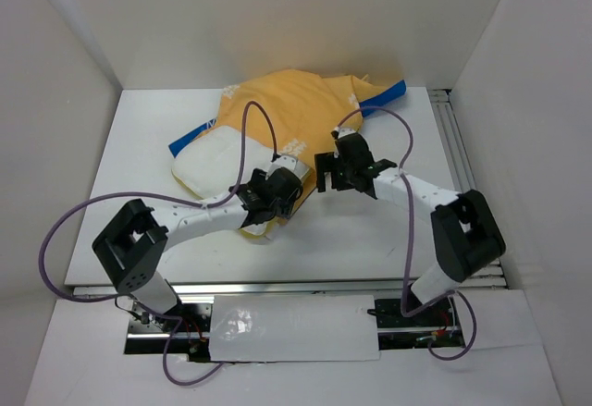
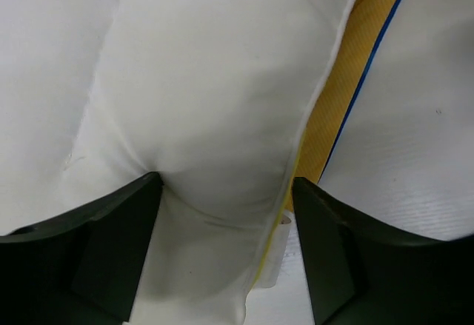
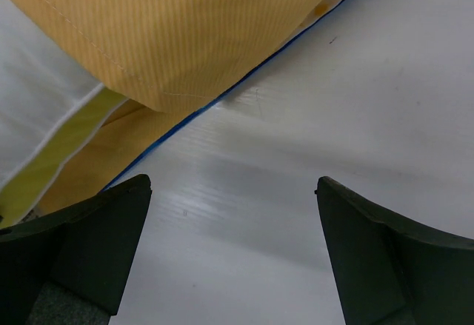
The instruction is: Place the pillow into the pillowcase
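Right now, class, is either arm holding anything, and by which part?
Right fingers stand open and hold nothing. Left fingers straddle the pillow at its corner; whether they grip it cannot be told.

Both arms (image 1: 199, 216) are white tubes with blocky black joints. Behind each claw (image 3: 233, 192) loops a purple cable (image 1: 410, 230); the fingers (image 2: 96, 258) are dark wedges.

dim, uneven light in the wrist views, soft sheen on the table (image 3: 244, 169), near fingers (image 3: 74, 251) dark and blurred.

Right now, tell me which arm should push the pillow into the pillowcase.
Left, probably: the left claw stands open astride the pillow corner, while the right claw hangs open over the table beside the pillowcase edge.
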